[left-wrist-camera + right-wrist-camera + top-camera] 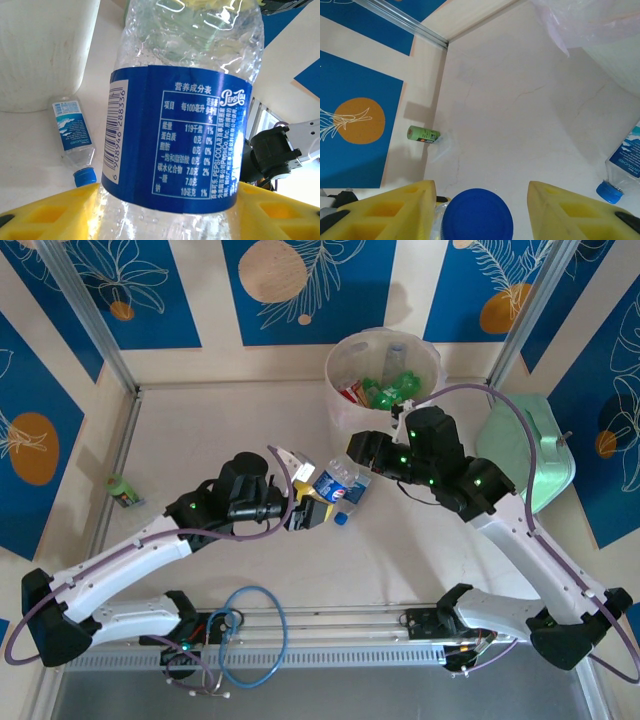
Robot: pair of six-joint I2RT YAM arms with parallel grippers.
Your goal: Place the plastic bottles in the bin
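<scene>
My left gripper point(312, 506) is shut on a clear plastic bottle with a blue Pepsi label point(333, 484), held above the table's middle. In the left wrist view the bottle point(180, 130) stands between my yellow fingers point(55, 210). My right gripper point(358, 452) has come to the bottle's top end. Its yellow fingers point(395, 210) stand open on either side of the blue cap point(477, 216), with a gap on the right. A second small blue-capped bottle point(74, 136) lies on the table by the bin point(385, 365). Green bottles lie inside the bin.
A green bottle point(125, 492) lies by the left wall, also in the right wrist view point(423, 134). A mint-green case point(535, 455) leans at the right wall. The bin's clear liner point(590, 20) hangs close to my right gripper.
</scene>
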